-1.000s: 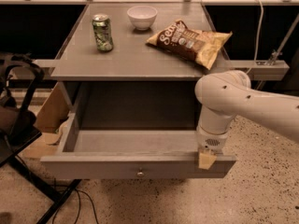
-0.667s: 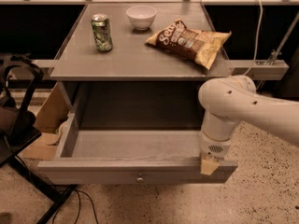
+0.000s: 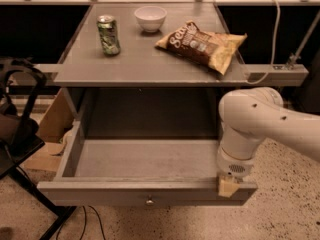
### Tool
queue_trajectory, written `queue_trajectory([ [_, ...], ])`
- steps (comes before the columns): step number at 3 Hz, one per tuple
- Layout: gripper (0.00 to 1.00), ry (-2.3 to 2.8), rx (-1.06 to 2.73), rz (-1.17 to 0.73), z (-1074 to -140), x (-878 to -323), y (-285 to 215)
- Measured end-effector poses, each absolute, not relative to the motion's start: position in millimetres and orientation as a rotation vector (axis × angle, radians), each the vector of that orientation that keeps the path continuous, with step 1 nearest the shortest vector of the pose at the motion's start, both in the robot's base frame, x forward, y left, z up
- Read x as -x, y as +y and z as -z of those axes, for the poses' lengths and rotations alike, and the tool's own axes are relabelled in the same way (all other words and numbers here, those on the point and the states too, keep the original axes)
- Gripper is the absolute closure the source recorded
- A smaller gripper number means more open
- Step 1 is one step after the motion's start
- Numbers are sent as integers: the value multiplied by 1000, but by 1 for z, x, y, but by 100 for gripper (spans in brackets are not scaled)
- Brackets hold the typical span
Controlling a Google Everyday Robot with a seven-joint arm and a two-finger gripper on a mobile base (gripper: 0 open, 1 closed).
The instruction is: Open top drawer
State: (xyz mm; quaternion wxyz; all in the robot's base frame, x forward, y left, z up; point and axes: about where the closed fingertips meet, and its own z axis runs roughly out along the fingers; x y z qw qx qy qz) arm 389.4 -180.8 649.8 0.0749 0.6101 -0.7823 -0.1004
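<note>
The top drawer (image 3: 135,194) is a wide grey drawer pulled far out from under the grey counter, showing its shallow bare interior. Its small round metal knob (image 3: 149,201) sits at the centre of the front panel. My gripper (image 3: 227,185) is at the drawer's front right corner, at the end of my white arm (image 3: 250,124), which reaches in from the right. A tan fingertip (image 3: 226,186) rests on the top edge of the drawer front.
On the counter (image 3: 150,59) stand a green can (image 3: 108,34), a white bowl (image 3: 150,18) and a chip bag (image 3: 202,44). A black chair (image 3: 17,139) and a cardboard box (image 3: 52,129) are at the left. Cables lie on the speckled floor.
The drawer has slid a little further out toward the camera, and my gripper has moved with its front right corner.
</note>
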Motion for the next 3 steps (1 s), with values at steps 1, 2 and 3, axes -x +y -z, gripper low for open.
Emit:
queue_trajectory([
  [1, 100, -2339, -1865, 330, -655, -375, -175],
  [2, 82, -2339, -1865, 330, -655, -376, -176],
  [3, 59, -2339, -1865, 330, -655, -376, -176],
])
